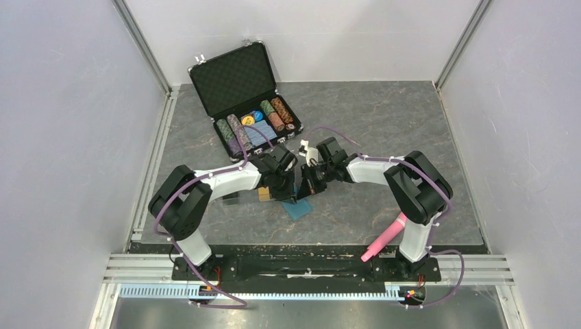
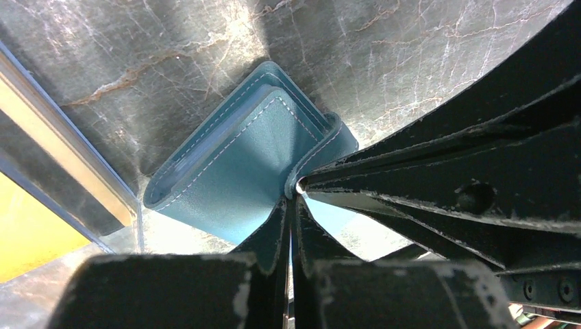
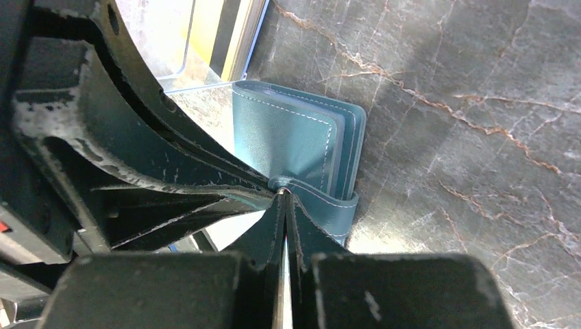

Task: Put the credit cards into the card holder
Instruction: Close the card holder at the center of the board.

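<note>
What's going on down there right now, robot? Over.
Left gripper and right gripper both shut on card holder tab. Holder folded on table. Clear box close beside it.

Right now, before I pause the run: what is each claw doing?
Left claw: closed, pinching the teal card holder.
Right claw: closed, pinching the same card holder.

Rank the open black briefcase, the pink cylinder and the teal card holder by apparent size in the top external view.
1. black briefcase: clearly largest.
2 or 3. pink cylinder and card holder: unsure. The cylinder looks longer, but the holder is partly hidden, so I will not rank them.
</note>
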Robot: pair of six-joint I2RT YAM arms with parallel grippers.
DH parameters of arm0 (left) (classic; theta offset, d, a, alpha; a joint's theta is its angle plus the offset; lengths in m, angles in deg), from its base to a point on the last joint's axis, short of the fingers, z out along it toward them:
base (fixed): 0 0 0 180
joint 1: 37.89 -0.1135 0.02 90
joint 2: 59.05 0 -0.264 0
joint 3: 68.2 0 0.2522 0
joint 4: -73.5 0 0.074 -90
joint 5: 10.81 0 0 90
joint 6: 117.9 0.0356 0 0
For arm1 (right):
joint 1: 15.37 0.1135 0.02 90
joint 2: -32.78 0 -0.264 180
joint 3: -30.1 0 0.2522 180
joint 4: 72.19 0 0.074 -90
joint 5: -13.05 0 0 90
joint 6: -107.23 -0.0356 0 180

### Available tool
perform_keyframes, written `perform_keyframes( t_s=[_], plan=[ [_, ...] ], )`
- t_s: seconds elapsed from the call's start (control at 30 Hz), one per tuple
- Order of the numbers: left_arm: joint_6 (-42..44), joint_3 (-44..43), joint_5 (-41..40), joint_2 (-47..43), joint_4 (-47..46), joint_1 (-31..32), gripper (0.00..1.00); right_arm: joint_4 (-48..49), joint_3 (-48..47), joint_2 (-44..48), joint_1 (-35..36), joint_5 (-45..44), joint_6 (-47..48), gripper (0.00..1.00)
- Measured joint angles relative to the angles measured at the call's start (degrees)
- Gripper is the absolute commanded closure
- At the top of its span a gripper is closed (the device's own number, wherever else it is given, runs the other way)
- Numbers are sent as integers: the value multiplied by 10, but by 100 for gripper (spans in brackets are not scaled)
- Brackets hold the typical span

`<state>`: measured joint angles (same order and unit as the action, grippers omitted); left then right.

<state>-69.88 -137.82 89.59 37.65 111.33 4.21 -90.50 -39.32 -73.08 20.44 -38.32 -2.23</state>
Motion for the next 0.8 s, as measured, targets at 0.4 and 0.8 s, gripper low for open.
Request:
perform_keyframes(
  t_s=[0.4, 0.8],
  plan=[
    [0, 0, 2, 4, -1, -1, 98, -75, -50, -23, 9, -17, 47, 100],
    [-17, 7, 4, -1, -6, -4, 98, -140, -93, -33, 23, -51, 61, 98]
  ],
)
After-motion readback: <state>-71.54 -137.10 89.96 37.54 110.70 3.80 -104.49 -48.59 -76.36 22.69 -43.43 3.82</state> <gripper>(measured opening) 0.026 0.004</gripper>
